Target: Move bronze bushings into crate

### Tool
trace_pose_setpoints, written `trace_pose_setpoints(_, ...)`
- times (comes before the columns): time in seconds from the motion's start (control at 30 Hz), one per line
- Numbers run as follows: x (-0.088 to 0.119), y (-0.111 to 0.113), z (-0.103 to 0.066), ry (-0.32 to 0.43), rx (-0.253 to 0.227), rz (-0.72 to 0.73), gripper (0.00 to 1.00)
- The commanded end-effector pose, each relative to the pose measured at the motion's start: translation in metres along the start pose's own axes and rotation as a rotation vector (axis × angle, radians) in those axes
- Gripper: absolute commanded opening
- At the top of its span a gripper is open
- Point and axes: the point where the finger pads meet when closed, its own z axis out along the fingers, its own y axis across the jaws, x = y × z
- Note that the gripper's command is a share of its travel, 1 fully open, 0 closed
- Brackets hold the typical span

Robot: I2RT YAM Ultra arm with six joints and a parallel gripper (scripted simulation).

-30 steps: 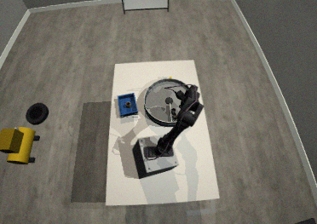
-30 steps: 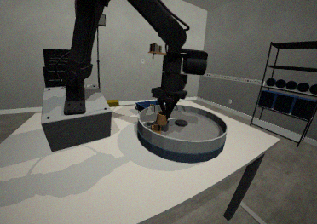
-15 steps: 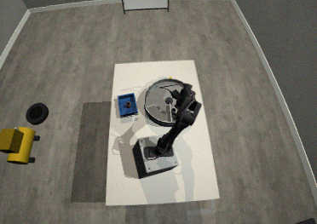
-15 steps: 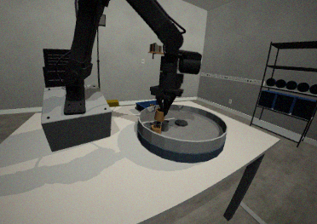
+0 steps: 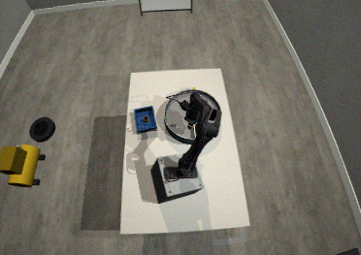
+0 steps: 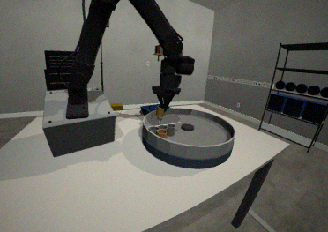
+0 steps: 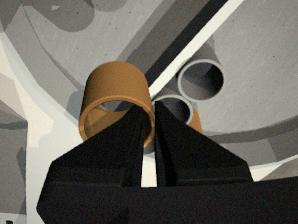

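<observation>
Fingers gripping one bronze bushing (image 7: 115, 96) by its wall, lifted above the turntable (image 6: 220, 137).
Below and just beyond the fingertips, a second bronze bushing (image 6: 162, 132) and what seem grey bushings (image 7: 201, 80) are resting; the crate (image 5: 145, 119) is sitting well apart on the worktop (image 5: 223, 197).

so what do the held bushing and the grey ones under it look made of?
Held bushing in the end effector: bronze-like metal by its matte orange-brown, though nothing rules out plastic. Grey bushings: plain matte grey, maybe steel or plastic; no shine to settle it.
</observation>
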Motion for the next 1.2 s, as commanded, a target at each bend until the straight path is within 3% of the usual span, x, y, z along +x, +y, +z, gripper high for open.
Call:
trace_pose_setpoints(0.0,-0.020,0.006,-0.007,-0.006,0.022,0.053,0.00)
trace_pose_setpoints(0.43,-0.130,0.098,-0.006,-0.009,0.016,0.052,0.00)
trace_pose_setpoints(0.5,-0.130,0.098,-0.006,-0.009,0.016,0.052,0.00)
trace_pose_setpoints(0.7,-0.176,0.138,-0.006,-0.012,0.007,0.052,0.00)
trace_pose_setpoints(0.9,-0.208,0.166,-0.006,-0.012,0.005,0.052,0.00)
trace_pose_setpoints(1.17,-0.230,0.184,-0.006,-0.012,0.010,0.052,0.00)
